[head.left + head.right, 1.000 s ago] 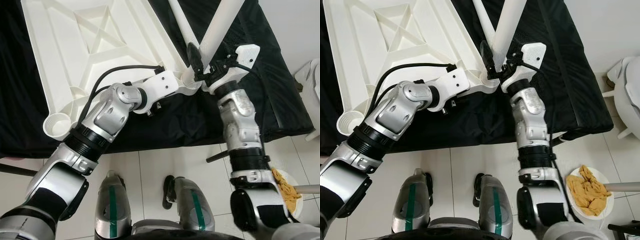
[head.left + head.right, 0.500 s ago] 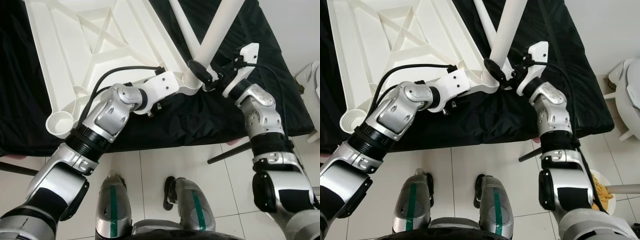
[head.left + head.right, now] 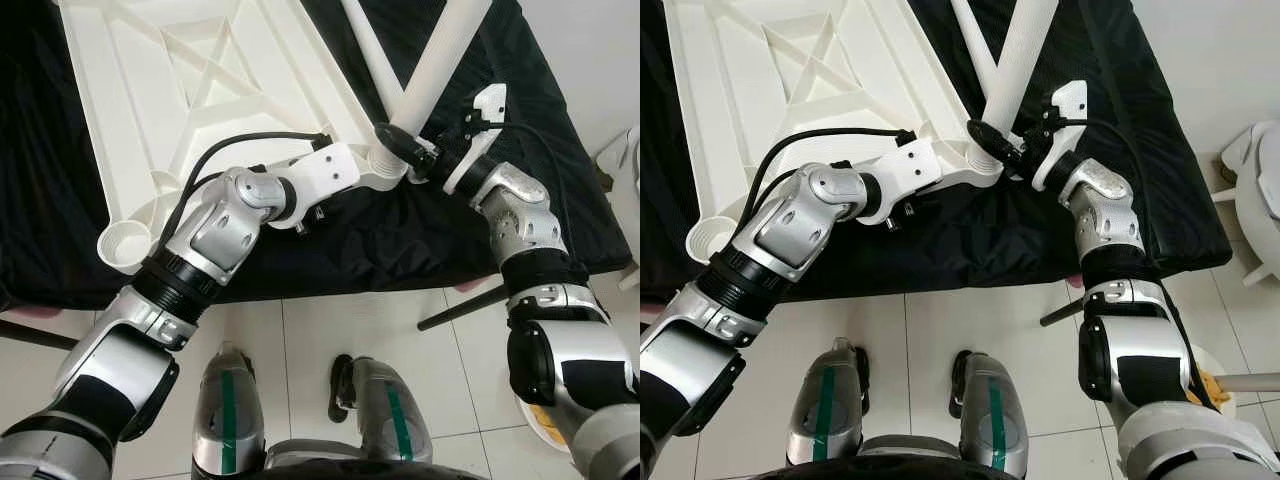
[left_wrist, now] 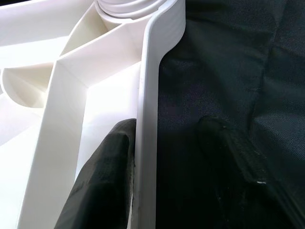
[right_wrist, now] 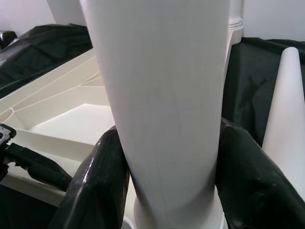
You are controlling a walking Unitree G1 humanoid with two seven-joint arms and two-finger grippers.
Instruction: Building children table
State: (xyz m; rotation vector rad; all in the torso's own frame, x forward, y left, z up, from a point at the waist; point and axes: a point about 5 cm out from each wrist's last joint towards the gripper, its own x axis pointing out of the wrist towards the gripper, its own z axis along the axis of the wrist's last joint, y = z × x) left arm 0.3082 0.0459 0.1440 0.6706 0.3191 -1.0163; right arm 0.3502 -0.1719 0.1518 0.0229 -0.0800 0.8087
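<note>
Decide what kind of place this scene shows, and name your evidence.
Probably a room in a home: white tiled floor, a surface draped in black cloth used as a workbench, and an upturned white plastic tabletop awaiting its leg.

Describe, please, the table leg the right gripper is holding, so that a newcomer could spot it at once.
On the black cloth lies the upturned white tabletop. At its near right corner socket a white leg stands tilted, clamped near its base by the right gripper. The other leg, crossing behind it, has no gripper on it.
</note>
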